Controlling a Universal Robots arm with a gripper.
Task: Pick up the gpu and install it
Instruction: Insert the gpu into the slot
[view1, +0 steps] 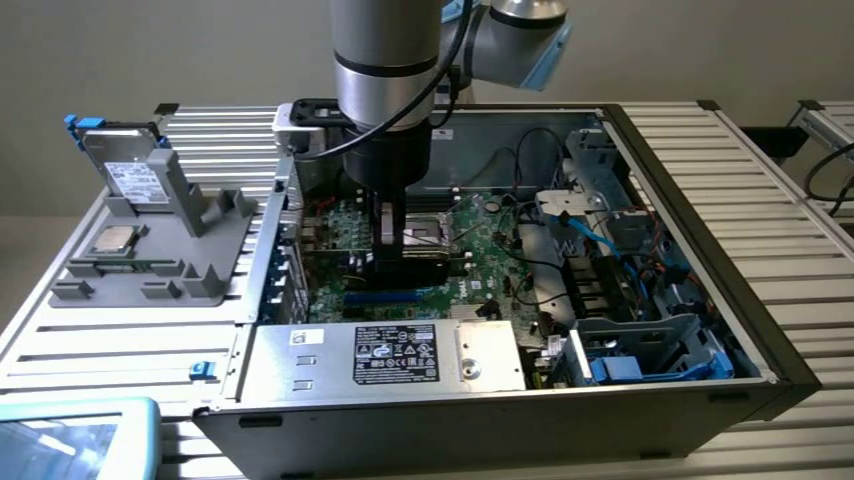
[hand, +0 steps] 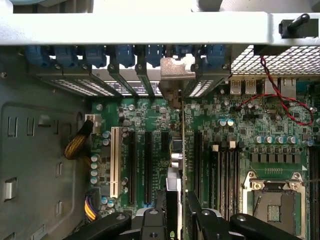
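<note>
gpu (hand: 175, 165) in gripper (hand: 176, 206) at motherboard (hand: 240, 150)

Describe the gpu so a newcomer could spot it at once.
Inside the open computer case lies the green motherboard. The gpu stands edge-on over its expansion slots, clamped in the gripper; unlike the empty black slots beside it, it ends in a silver bracket.

Blue-clipped hard drive (view1: 128, 172) standing in grey rack (view1: 200, 215); silver power supply (view1: 304, 352) with black label (view1: 396, 352).

No word or number could be read. Printed marks were seen on the sticker (view1: 395, 352) of the power supply (view1: 300, 360) and on the face of the hard drive (view1: 130, 180), too small to be made out.
</note>
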